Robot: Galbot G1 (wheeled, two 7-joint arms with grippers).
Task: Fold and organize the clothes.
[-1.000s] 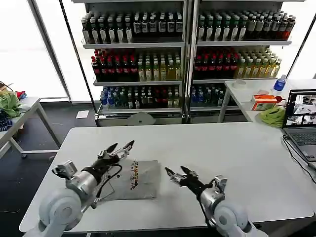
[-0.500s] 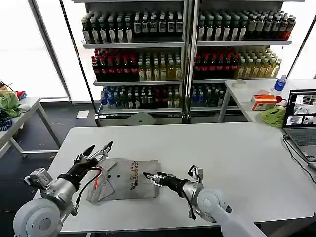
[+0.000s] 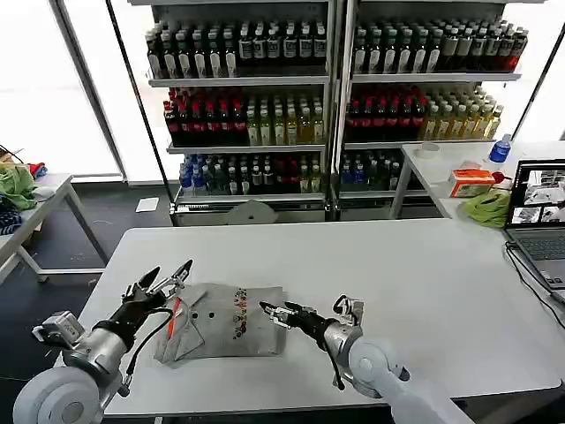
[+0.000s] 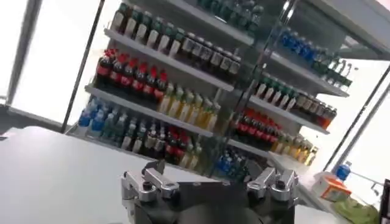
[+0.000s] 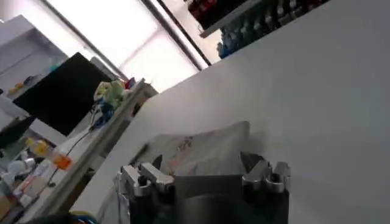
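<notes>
A light grey shirt (image 3: 231,334) lies folded on the white table (image 3: 424,283), its multicoloured print (image 3: 239,311) facing up. An orange-trimmed placket (image 3: 176,310) shows at its left end. My left gripper (image 3: 164,275) hovers open above the shirt's left end. In the left wrist view the left gripper (image 4: 207,176) points toward the bottle shelves with nothing between its fingers. My right gripper (image 3: 275,312) is open at the shirt's right edge, low over the table. In the right wrist view the shirt (image 5: 207,146) lies just beyond the right gripper (image 5: 204,173).
Bottle shelves (image 3: 327,88) stand behind the table. A laptop (image 3: 538,216), a yellow-green cloth (image 3: 488,208), an orange box (image 3: 470,182) and a blue bottle (image 3: 500,148) sit at the right. A side table with green cloth (image 3: 16,185) stands at the left.
My left gripper has moved left, off the shirt's top, and the shirt's left end now lies spread with the placket showing. My right gripper has moved left to the shirt's right edge.
</notes>
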